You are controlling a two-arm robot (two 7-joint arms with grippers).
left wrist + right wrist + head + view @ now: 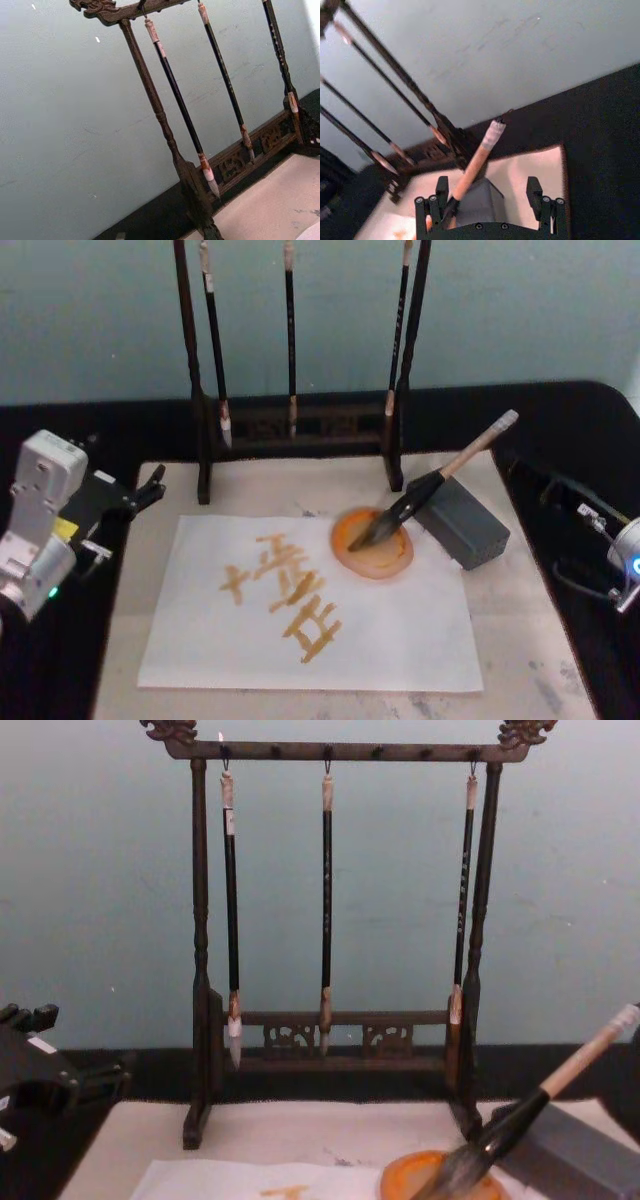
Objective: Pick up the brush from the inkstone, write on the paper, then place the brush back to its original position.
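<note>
Black-fingered and wide open, the right gripper [485, 212] holds nothing. In the right wrist view its 2 jaws stand well apart, and the grey block [462, 523] and the tan handle of the brush [432, 483] show beyond them, not clamped by them. In the head view this arm sits at the right edge of the table, well apart from the brush. The brush lies tilted, with its dark tuft down in the orange dish [392, 558]. Its black lower section is propped on the block, and its handle end points up toward the far right. The dish seems to sit on the far right part of the paper [400, 635], which carries bold orange strokes left of the dish and lies on a cream mat [525, 640]. At the far side a dark wooden rack [200, 970] hangs 3 slim brushes. The left gripper [148, 487] is parked at the left, just off the mat. Strokes are already on the paper, but the brush lying on dish and block is still waiting to be picked up, so the first step seems at or near its start. The next move calls for bringing the right gripper in to the brush handle and closing on it. The open fingers should be brought around the raised handle end, so the brush does not roll off the block or drag its wet tuft across the paper.
</note>
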